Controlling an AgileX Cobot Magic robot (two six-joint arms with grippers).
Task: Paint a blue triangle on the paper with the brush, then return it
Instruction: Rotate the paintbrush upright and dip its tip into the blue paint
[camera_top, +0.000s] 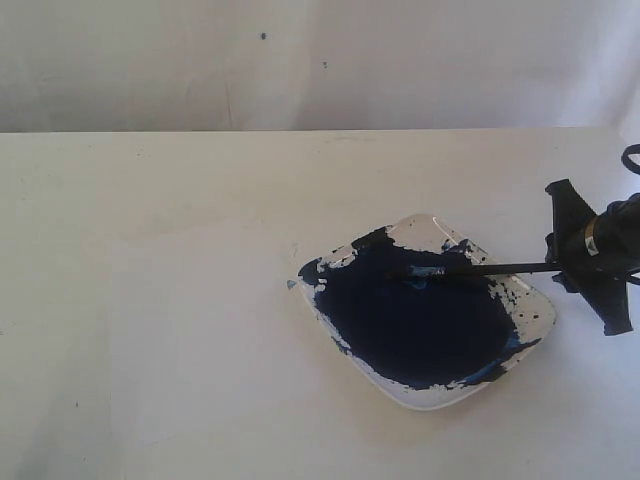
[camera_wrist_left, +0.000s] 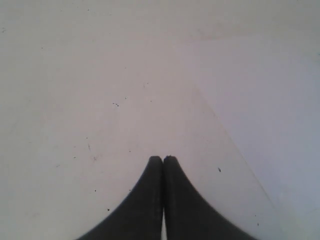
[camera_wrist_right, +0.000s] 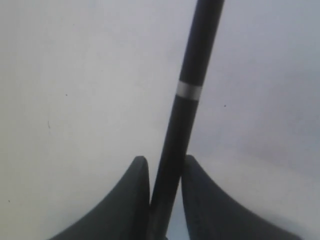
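The brush (camera_top: 480, 268) is being gripped by the right claw (camera_wrist_right: 165, 165), its tip over the paint dish (camera_top: 432, 402), while the left claw (camera_wrist_left: 163, 159) is being held closed, empty.

Exterior camera: raised, looking obliquely down across the table (camera_top: 150, 300) toward the rear wall (camera_top: 300, 60), at middle distance. Left wrist camera: close behind the left gripper (camera_wrist_left: 163, 159), facing past its tips onto a pale surface, apparently the table. Right wrist camera: equally close behind the right gripper (camera_wrist_right: 165, 162), sighting along the brush (camera_wrist_right: 190, 90). Exterior and right wrist views share that gripper and the brush handle.
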